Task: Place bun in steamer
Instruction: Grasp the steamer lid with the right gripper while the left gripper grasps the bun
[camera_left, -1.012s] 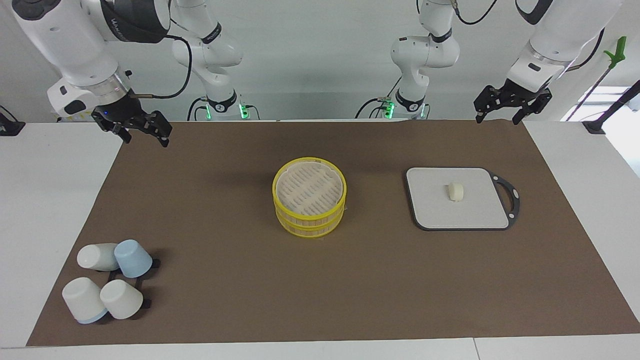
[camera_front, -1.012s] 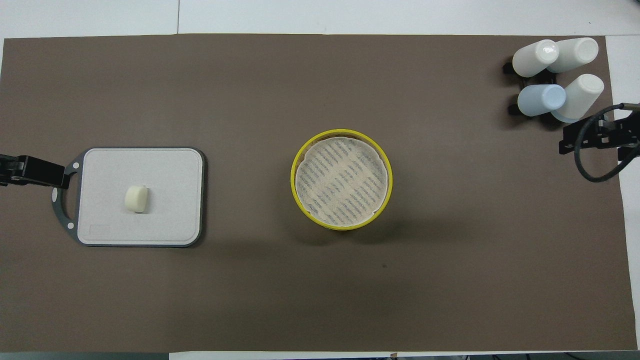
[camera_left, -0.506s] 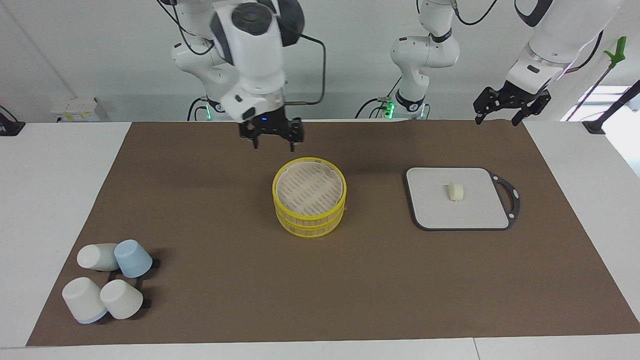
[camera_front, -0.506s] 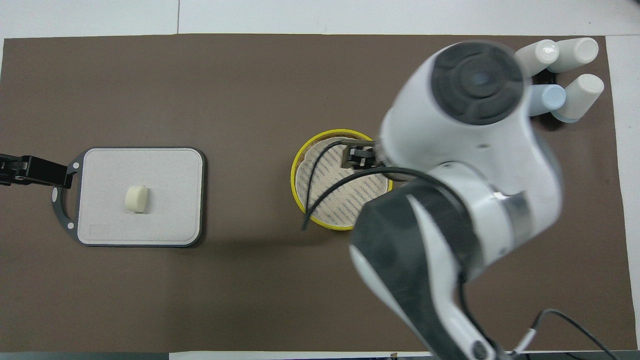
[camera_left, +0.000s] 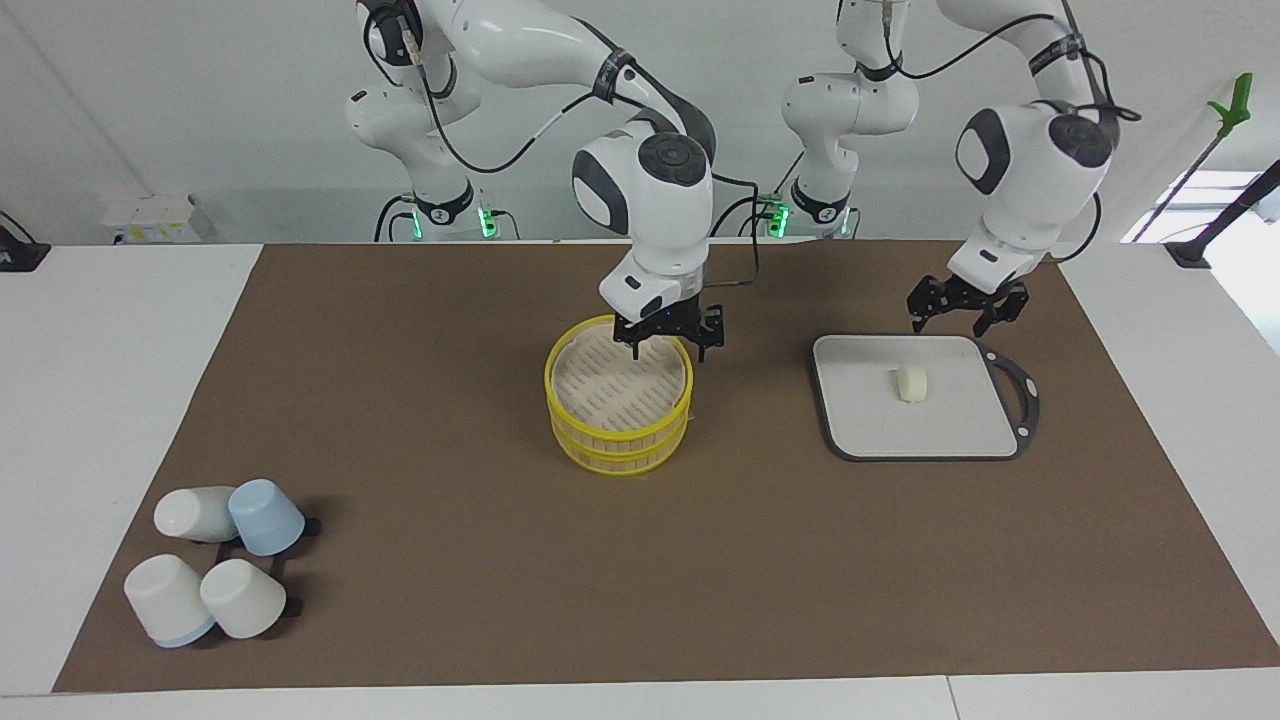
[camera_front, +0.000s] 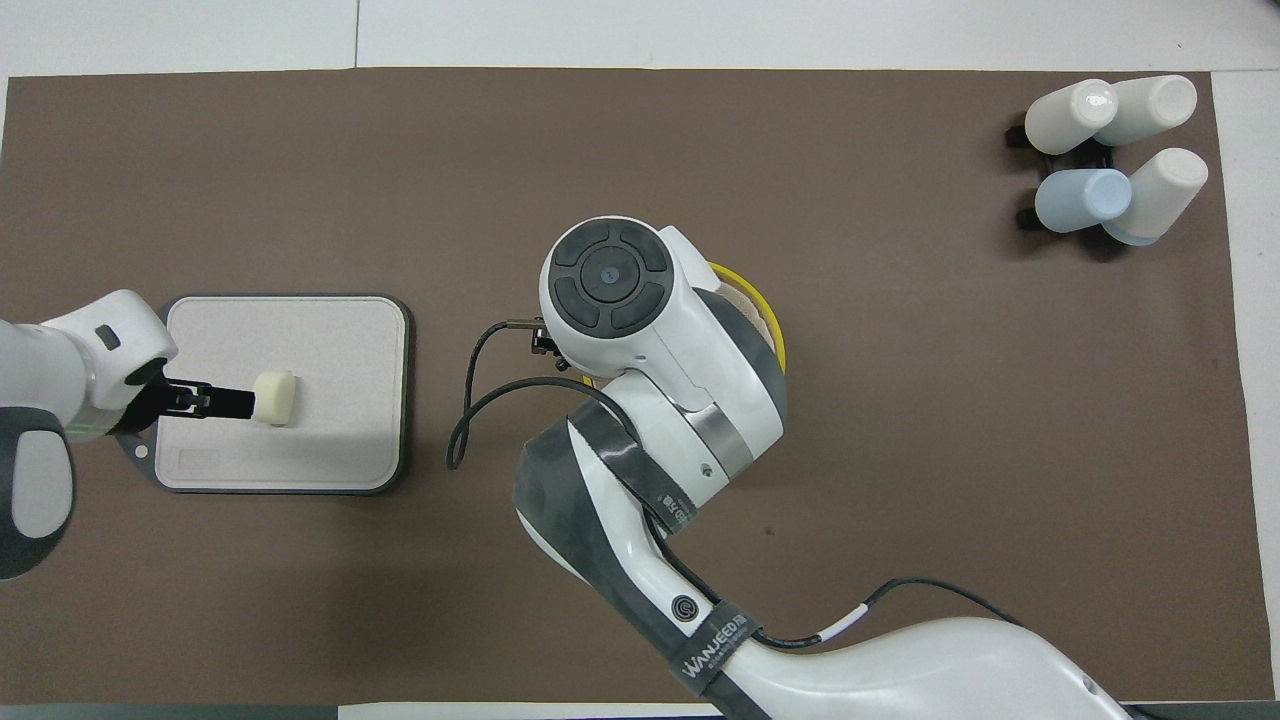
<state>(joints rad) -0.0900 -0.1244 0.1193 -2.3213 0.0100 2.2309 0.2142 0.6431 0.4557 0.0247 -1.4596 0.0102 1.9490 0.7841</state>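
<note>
The bun lies on the grey-edged square board; it also shows in the overhead view. The yellow-rimmed steamer stands at the middle of the mat, its two tiers stacked and the slatted top bare. My right gripper is open and hovers just over the steamer's rim on the side nearer to the board. In the overhead view the right arm hides most of the steamer. My left gripper is open and empty, raised over the board's handle end, right beside the bun in the overhead view.
Several cups, white and pale blue, lie on a black rack at the right arm's end of the mat, farther from the robots. The board's handle points toward the left arm's end.
My right arm has swung from the cups' end of the table to over the steamer and come lower. My left gripper has come almost straight down over the board.
</note>
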